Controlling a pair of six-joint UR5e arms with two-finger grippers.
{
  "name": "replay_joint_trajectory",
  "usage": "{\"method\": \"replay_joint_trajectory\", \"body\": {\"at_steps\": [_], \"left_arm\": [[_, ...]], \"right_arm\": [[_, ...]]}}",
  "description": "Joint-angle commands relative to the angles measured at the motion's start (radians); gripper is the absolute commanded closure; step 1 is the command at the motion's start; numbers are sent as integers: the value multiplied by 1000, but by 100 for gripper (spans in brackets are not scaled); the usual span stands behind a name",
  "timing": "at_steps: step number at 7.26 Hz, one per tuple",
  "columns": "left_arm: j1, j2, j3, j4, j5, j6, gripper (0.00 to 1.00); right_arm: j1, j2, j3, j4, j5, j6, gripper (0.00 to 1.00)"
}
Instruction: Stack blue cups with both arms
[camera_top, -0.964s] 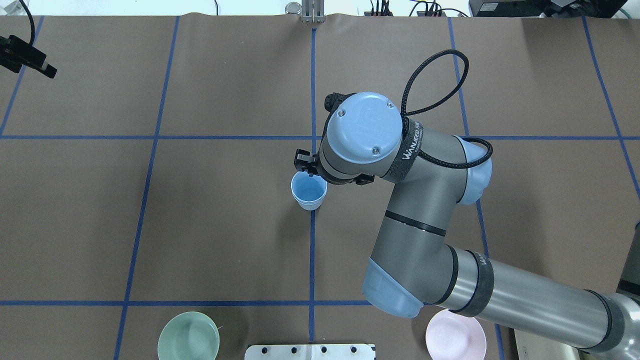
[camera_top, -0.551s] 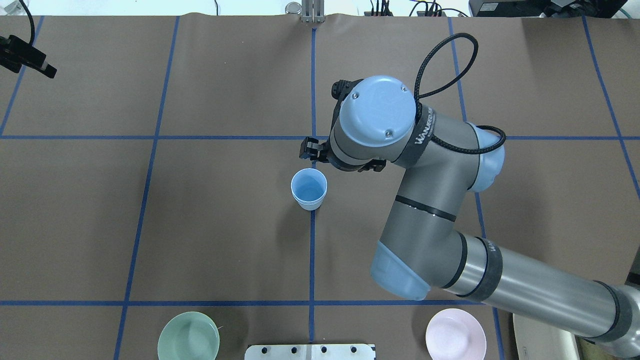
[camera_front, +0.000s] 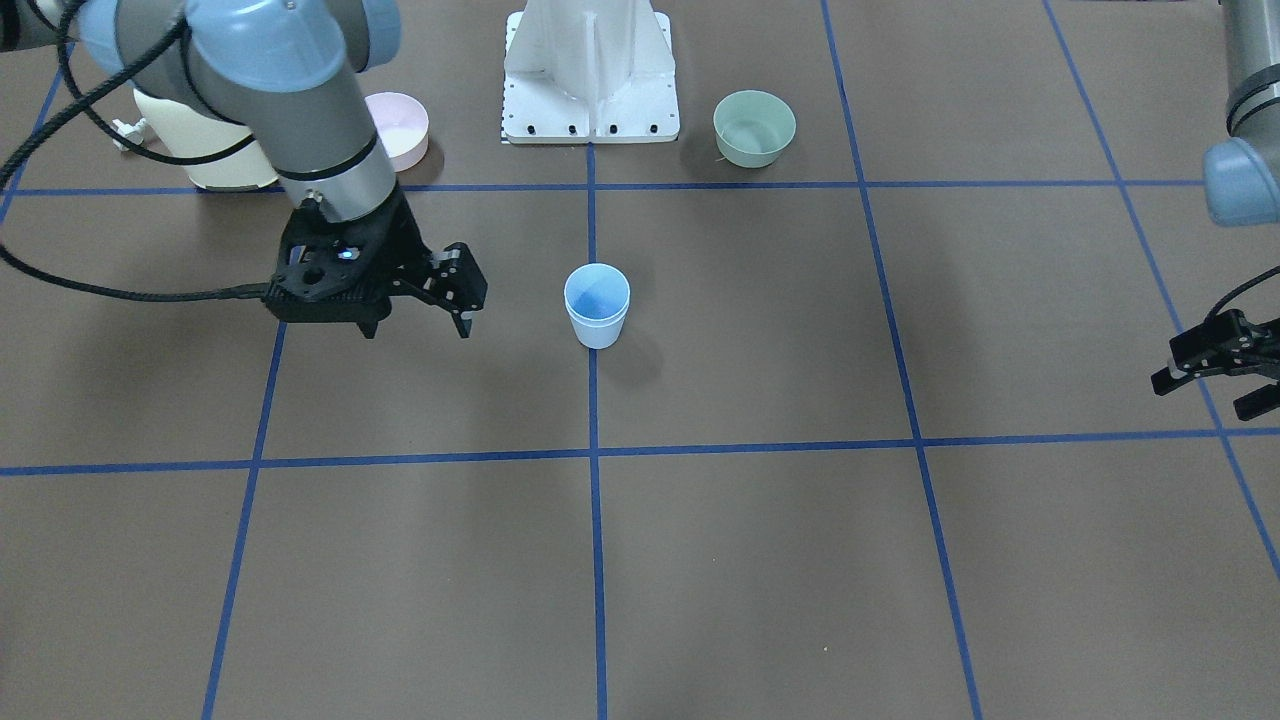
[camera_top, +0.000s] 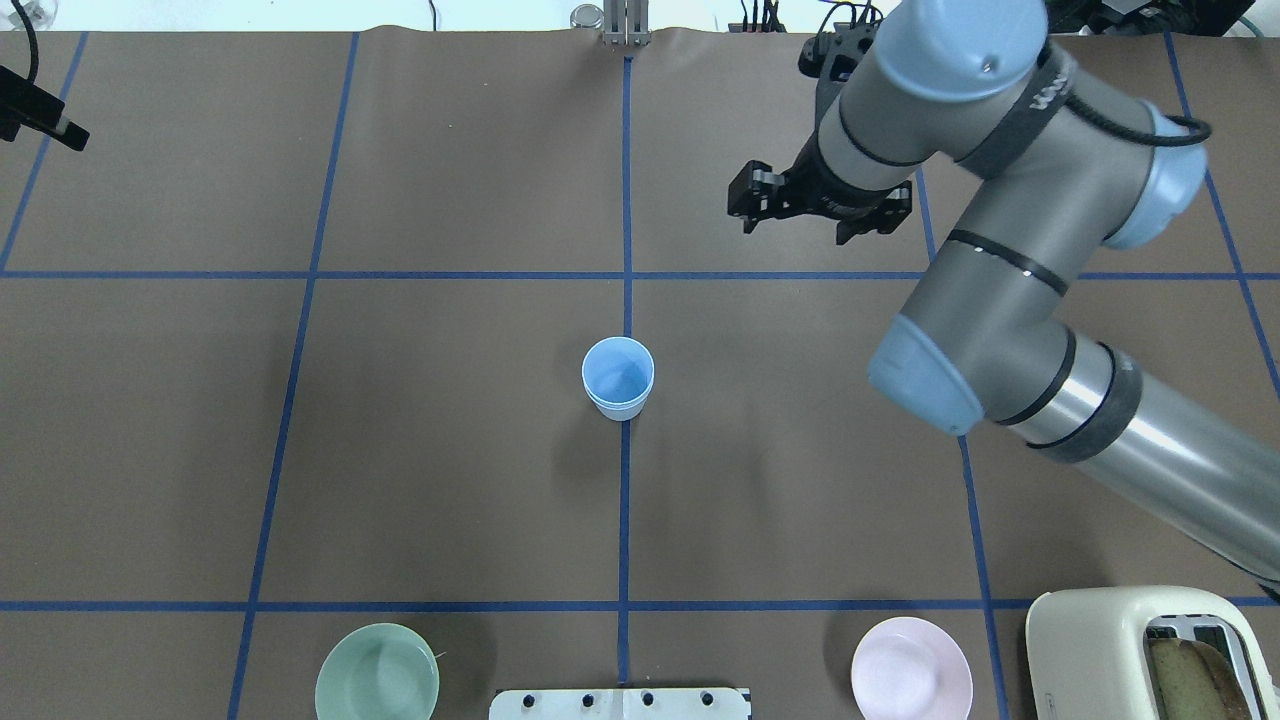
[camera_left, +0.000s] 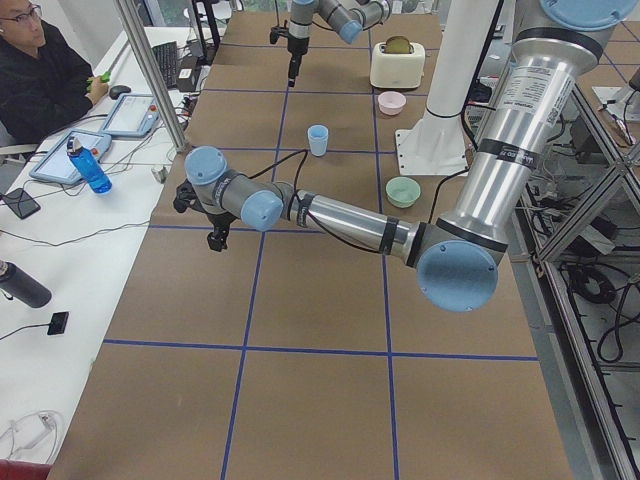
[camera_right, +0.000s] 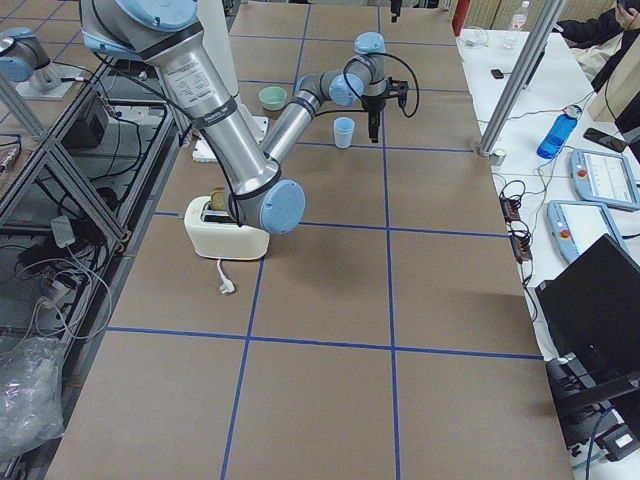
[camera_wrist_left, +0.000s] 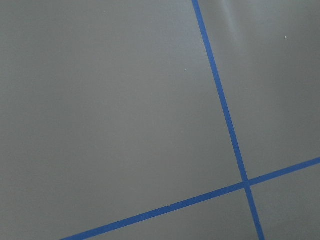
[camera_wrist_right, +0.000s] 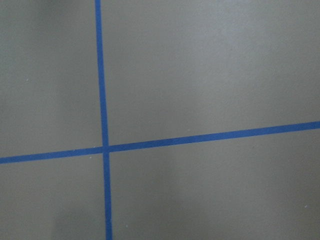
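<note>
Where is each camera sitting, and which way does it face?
Front-facing: across the table, facing the white pedestal; right arm at view's left, left arm at right edge.
Overhead: behind the pedestal, looking down; right arm, left jaws top-left.
Exterior left: table's left end, along it; left arm near, right arm far.
Exterior right: opposite end; right arm near.
Left wrist: down at table and blue tape; no body.
Right wrist: likewise.
Front-facing and overhead share the blue cups, mint bowl, pink bowl.

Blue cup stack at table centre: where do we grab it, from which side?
Pinch the rim of the blue cups from straight above, one finger inside, one outside. The stack stands upright with its mouth open and nothing beside it; the tapered walls could slip in a side squeeze.
</note>
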Motion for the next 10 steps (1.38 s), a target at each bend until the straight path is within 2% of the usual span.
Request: {"method": "replay_joint_trajectory", "body": {"at_steps": [1,3,6,10], "left_arm": [[-26,15,3,3,-3,35,2],[-46,15,19,5,-3,46,2],[-106,8,97,8,-37,148,2],[-163,8,165,9,-37,251,2]], "right_arm": [[138,-91,11,2,100,-182,0],[224,-149,10,2,159,-261,0],[379,-269,-10,-1,194,-515,0],[612,-358,-140,-1,307,-856,0]]}}
